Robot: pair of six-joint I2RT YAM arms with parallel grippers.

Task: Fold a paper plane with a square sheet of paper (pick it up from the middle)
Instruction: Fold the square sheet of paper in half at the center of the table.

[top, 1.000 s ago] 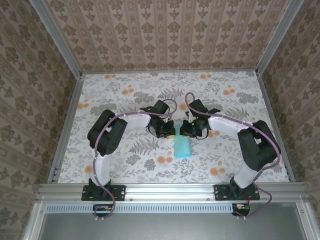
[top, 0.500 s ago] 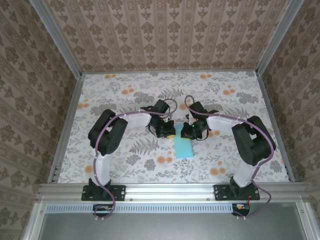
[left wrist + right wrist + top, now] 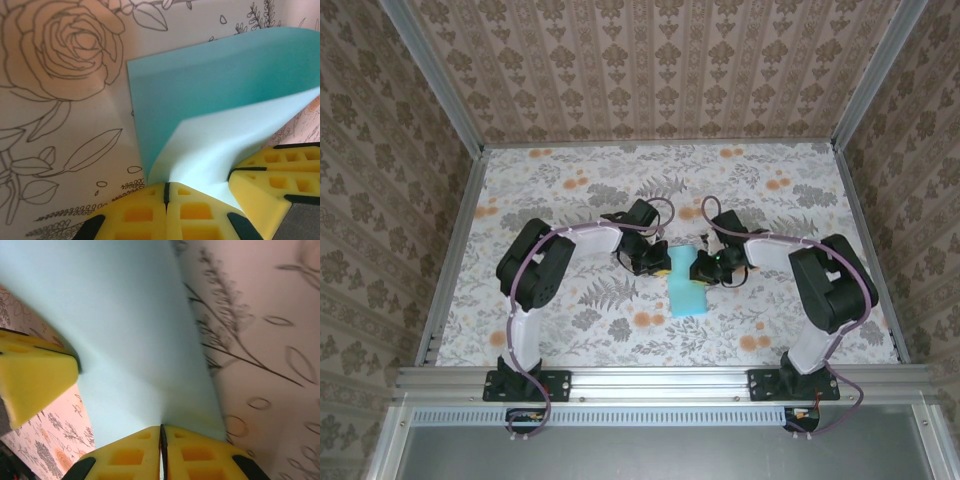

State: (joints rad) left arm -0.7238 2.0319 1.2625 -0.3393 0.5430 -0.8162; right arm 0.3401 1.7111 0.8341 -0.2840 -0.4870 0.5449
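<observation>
Paper sheet (teal) pinched by left jaws.

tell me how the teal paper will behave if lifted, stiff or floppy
Probably floppy: the teal paper curls in a soft bend where the left end effector pinches it. Likely very light, its edge looks thin. It may crease easily where the left end effector pinches it.

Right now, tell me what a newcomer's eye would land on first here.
The teal paper at mid-table, bright against the flowered table. Then the left gripper and right gripper, only the left shut on its far end, one flap curling up in the left wrist view.
</observation>
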